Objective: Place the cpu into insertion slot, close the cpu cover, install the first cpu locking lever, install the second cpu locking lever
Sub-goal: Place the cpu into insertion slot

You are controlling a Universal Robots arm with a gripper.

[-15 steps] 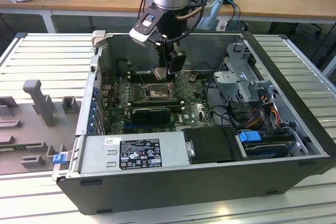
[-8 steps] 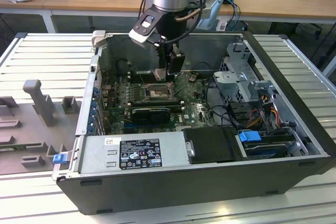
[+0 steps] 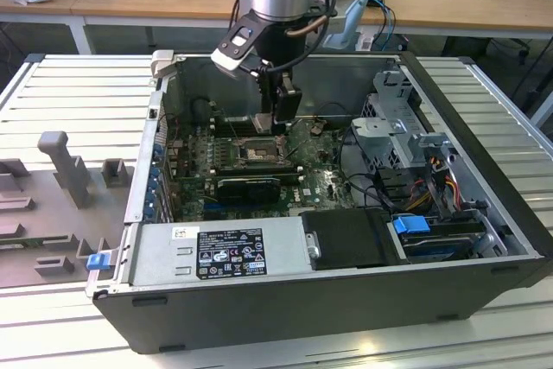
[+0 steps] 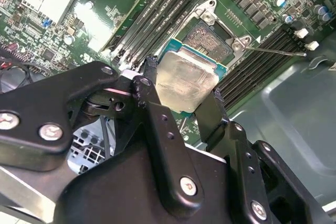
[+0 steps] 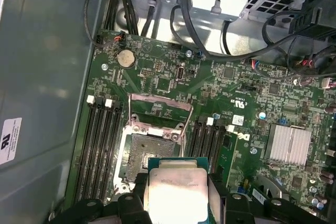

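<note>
The cpu (image 4: 189, 74) was pinched by two opposite edges between the fingers of the gripper (image 4: 182, 85). Its pale metal top faced the camera in the second wrist view and its flat faces were left free. That hold probably kept pressure off the underside and let the chip go down level. It hung over the near edge of the insertion slot (image 5: 149, 156) and was not yet seated, because most of the brownish contact field showed uncovered beyond it. I could not tell whether the chip's lower edge touched the socket frame.

The cpu cover (image 5: 160, 97) stood swung up on its hinge at the far side of the slot, with bare board showing through its window. This left the socket open from above, which the chip would need in order to enter. A thin locking lever (image 4: 275, 52) lay released, angled out over the neighbouring memory slots (image 5: 100, 145) and clear of the socket. Neither closing step had been done.

The socket sat between two banks of those long black slots on the green motherboard (image 5: 168, 77). In the exterior view the arm reached straight down into the open computer case (image 3: 346, 300), a steep approach that suited the crowded interior. The case rested on a ribbed metal surface (image 3: 69, 84).
</note>
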